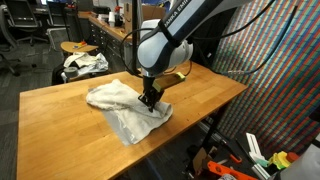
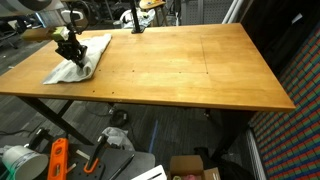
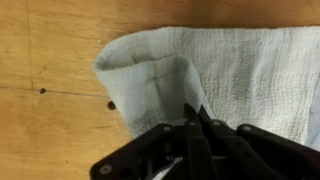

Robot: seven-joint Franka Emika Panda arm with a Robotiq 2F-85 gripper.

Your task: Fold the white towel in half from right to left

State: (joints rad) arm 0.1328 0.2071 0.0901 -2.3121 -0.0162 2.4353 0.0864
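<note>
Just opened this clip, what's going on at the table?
A single robot arm is working on the white towel, which lies rumpled on the wooden table. Its gripper is down on the cloth with the jaws closed. The wrist view shows a raised fold of the towel pinched at the fingertips. The towel is not yet laid in a neat half fold.
</note>
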